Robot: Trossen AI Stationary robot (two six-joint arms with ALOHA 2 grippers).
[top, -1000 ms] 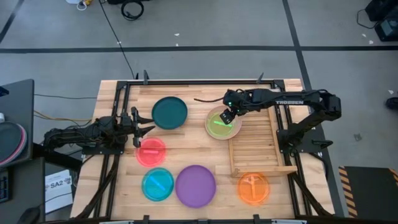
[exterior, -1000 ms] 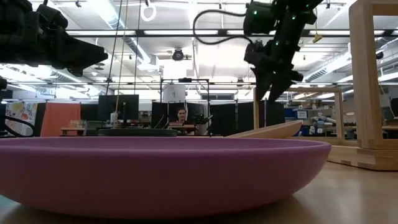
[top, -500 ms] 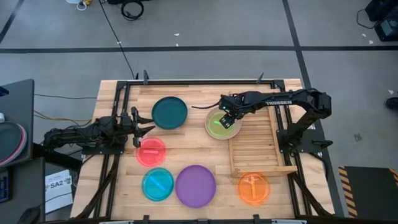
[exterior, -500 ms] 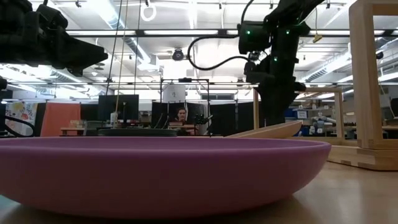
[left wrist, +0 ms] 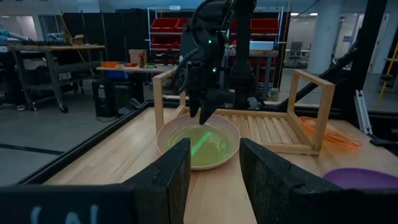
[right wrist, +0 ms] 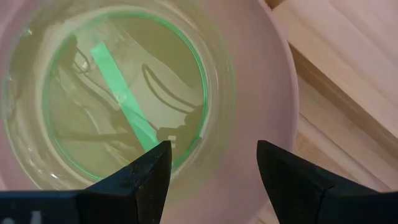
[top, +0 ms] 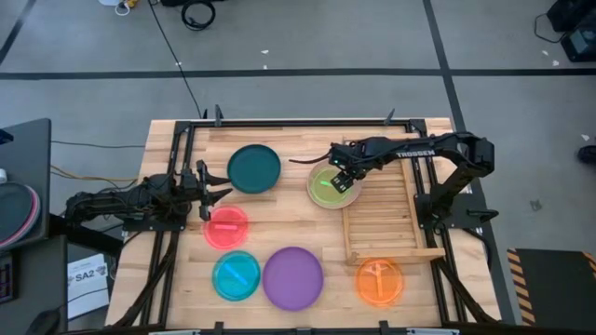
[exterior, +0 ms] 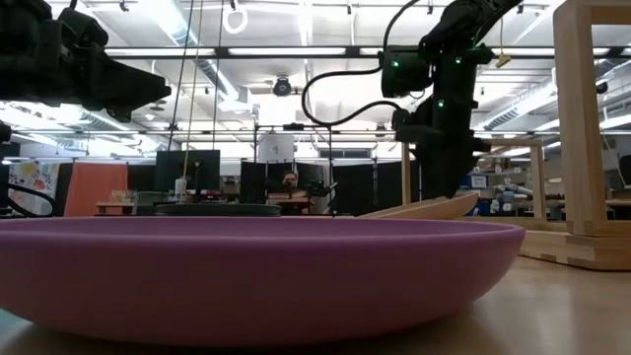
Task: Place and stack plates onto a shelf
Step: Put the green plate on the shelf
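Note:
The pale pink plate (top: 318, 193) holds the translucent green plate (top: 328, 185), and its right rim (exterior: 434, 206) sits up on the shelf's (top: 386, 212) left rail, so it tilts. My right gripper (top: 343, 178) is open, pointing down at that rim. In the right wrist view (right wrist: 211, 163), one finger is over the green plate (right wrist: 118, 106) and the other over the pink rim's (right wrist: 261, 106) outer side. My left gripper (top: 220, 190) is open and empty, next to the red-pink plate (top: 226, 227). It also shows in its own wrist view (left wrist: 214, 180). My right gripper's open fingers (right wrist: 140, 177) stand on either side of the pink plate's right rim (right wrist: 249, 155), coming from above. I cannot tell whether they touch it.
The dark teal plate (top: 253, 168) lies at the far middle. The cyan (top: 236, 275), purple (top: 292, 277) and orange (top: 379, 281) plates lie along the near edge. The purple plate fills the low view's foreground (exterior: 256, 276). A person shows in the room beyond the table (exterior: 288, 183).
My right gripper has come down toward the pink plate's right rim, staying open and pointing down. The plates have not moved.

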